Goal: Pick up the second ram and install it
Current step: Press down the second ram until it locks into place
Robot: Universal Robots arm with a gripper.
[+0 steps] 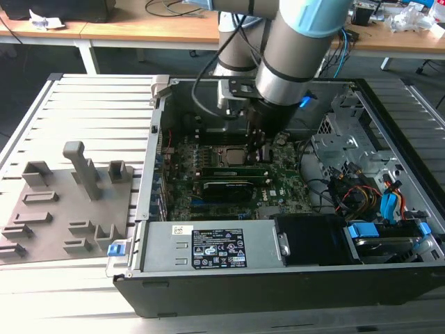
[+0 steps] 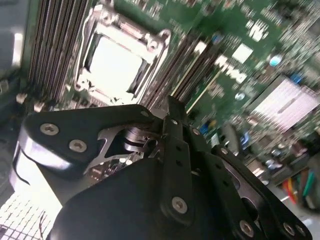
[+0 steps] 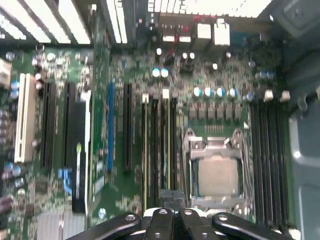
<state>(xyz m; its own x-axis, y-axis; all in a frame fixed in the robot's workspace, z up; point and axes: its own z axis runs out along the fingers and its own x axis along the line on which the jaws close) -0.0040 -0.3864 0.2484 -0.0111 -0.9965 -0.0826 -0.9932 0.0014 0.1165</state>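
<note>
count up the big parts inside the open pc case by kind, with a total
motherboard: 1
CPU socket: 1
black expansion card: 1
power supply: 1
total: 4

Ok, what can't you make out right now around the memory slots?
- Pincer tip, exterior view: covered by the arm above it.
- The second ram, both wrist views: cannot be told apart from the slots; the pincer's own body covers only their near end.
- Memory slots, second wrist view: blurred, so filled or empty is unclear.
</note>
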